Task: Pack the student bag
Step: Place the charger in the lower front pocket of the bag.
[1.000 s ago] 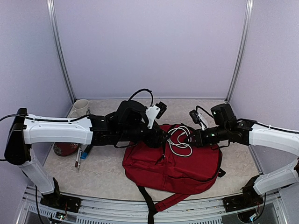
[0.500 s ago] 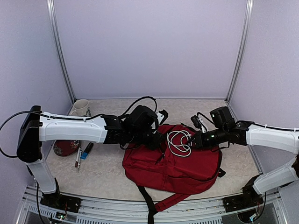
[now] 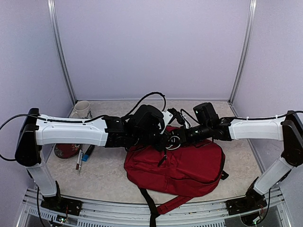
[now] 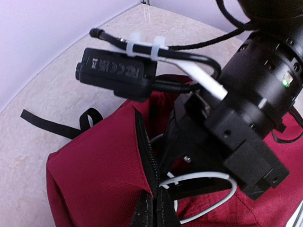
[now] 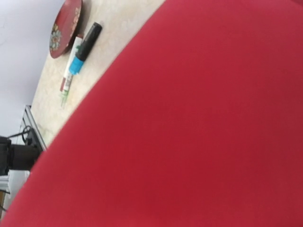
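Tabletop (image 5: 123, 23) and pens (image 5: 78, 56) are showing in your right wrist view, white cable (image 4: 208, 174) in your left. Your left gripper (image 4: 154, 215) is pinching the student bag (image 3: 184, 170) narrowly; the right gripper (image 3: 176, 140) is hiding its spread.

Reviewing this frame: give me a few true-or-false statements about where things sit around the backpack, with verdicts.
1. The student bag lies on the table. True.
2. The mug stands on top of the bag. False: it stands on the table at the back left, apart from the bag.
3. A white cable loops at the bag's open zipper. True.
4. The blue-banded marker is inside the bag. False: it lies on the table beside the red plate.
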